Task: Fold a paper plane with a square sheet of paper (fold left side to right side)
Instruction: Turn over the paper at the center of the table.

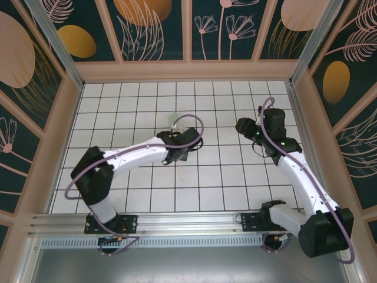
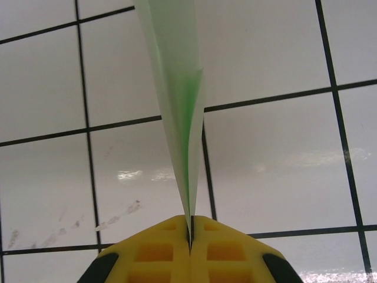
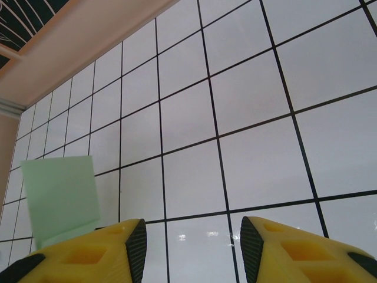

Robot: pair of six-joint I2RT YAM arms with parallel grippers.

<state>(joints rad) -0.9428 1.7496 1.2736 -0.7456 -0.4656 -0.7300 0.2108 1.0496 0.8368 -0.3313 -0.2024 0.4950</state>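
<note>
Top view, left arm (image 1: 135,153): reaches from its base across the middle of the desk (image 1: 224,188), wrist pointing toward the right arm's side.
Top view, folded green paper (image 1: 175,121): a small pale scrap just past the left wrist, near the centre of the tiles. Its shape is too small to read here.
Top view, right arm (image 1: 294,171): its head stands to the right of the paper at about the same depth, apart from it, with bare tiles between.
Left wrist view, left fingers (image 2: 156,253): pressed together, with one end of the folded green paper (image 2: 177,88) pinched in the seam between them.
Left wrist view, paper axis: it runs straight out from the fingertips, seen edge-on. The layers meet at the grip and spread slightly further out. It looks lifted off the desk.
Right wrist view, right fingers (image 3: 88,259): spread apart, with nothing between them but tiles.
Right wrist view, folded green paper (image 3: 59,197): a flat face showing off to the left, beyond the left-hand finger and not touching it.
Key relation: the paper lies to the left of the right fingers. The left arm is the nearer one, since it holds the paper, so I judge the right arm must swing leftward to meet it.
</note>
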